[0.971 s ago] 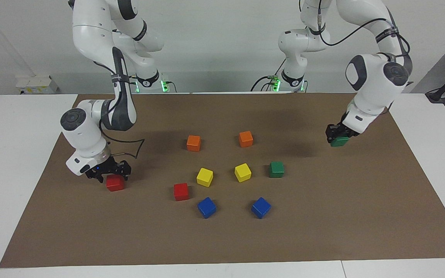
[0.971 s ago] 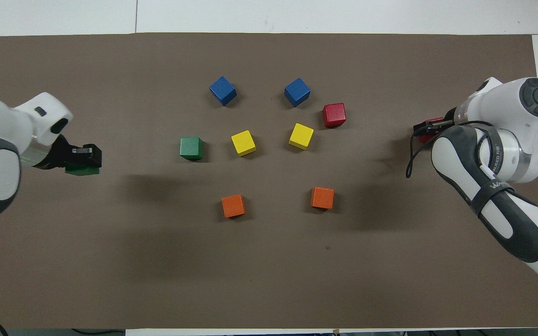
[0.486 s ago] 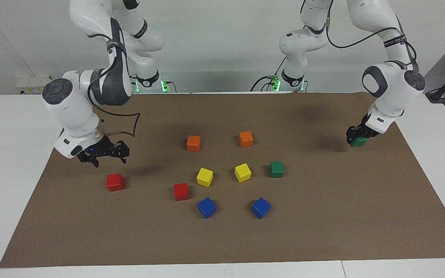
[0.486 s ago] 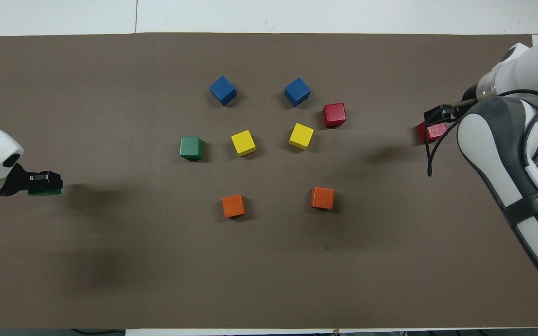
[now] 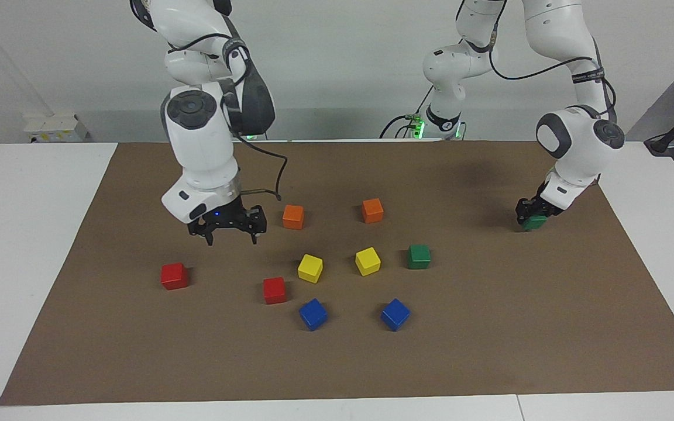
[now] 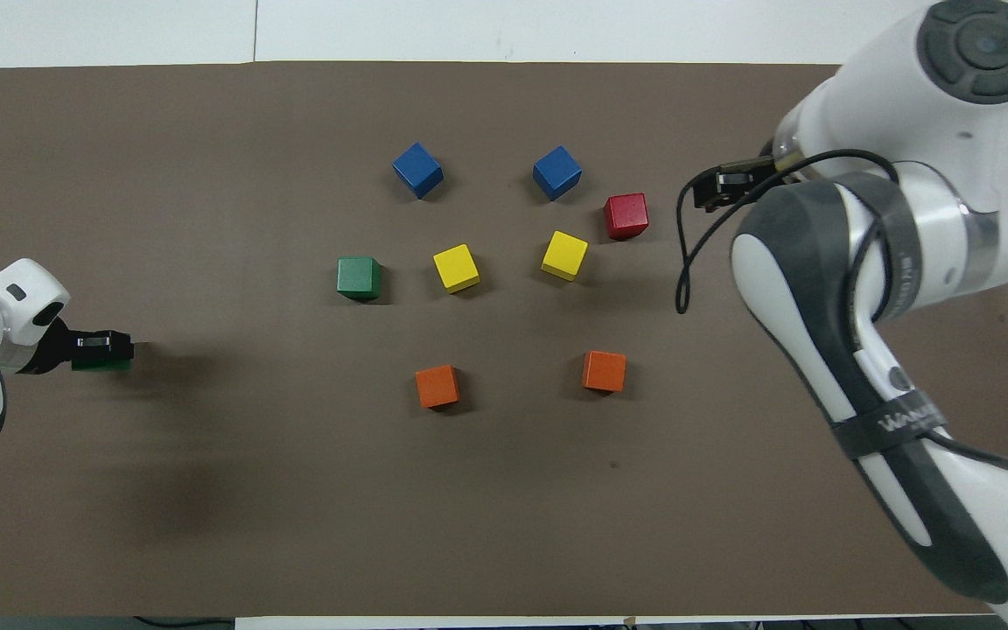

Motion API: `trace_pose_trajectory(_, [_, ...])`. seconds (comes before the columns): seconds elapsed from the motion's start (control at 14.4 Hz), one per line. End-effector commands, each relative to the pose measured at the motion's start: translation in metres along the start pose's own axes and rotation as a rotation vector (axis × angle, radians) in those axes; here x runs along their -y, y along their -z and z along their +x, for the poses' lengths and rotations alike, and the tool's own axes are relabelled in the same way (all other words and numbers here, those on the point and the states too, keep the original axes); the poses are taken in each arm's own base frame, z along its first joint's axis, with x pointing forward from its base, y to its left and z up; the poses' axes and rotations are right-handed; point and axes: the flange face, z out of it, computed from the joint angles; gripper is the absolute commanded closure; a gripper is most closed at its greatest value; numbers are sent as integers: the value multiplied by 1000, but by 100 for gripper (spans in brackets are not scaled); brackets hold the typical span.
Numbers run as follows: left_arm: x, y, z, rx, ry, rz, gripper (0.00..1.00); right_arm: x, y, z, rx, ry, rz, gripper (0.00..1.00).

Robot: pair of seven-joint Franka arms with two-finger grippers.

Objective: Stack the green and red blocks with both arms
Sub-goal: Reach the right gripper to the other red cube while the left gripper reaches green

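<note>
Two red cubes (image 5: 174, 276), green (image 5: 419, 256), yellow (image 5: 310, 268), blue (image 5: 313, 314), orange (image 5: 293, 217)

We'd call the brown mat (image 5: 489, 351) matt, paper or thin card by the look of it, lying flat on a smooth white table (image 5: 21, 234). The cubes look like painted wood, slightly glossy (the red block (image 5: 174, 276) at about 8 o'clock from the yellow ones (image 5: 310, 268) shows a soft sheen). Arm shells (image 5: 202, 146) look like smooth glossy white plastic with matt grey caps.
</note>
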Motion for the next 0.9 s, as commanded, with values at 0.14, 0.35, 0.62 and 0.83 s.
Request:
trace_pose_trajectory(0.14, [5,-12,-1,-26,-29,-3,100,31,-50,39,-36,-69,5,1])
trace_pose_trajectory(0.35, [7,-21,1,-29,-29,-2,100,37,-71,45,-61,-71,21,1])
trace_pose_trajectory(0.62, [14,-23,0,-28,-70,-2,68,44,-89,46,-101,-66,43,1])
trace_pose_trajectory(0.83, [14,-13,3,-21,-89,-4,0,56,-110,37,-97,-47,47,1])
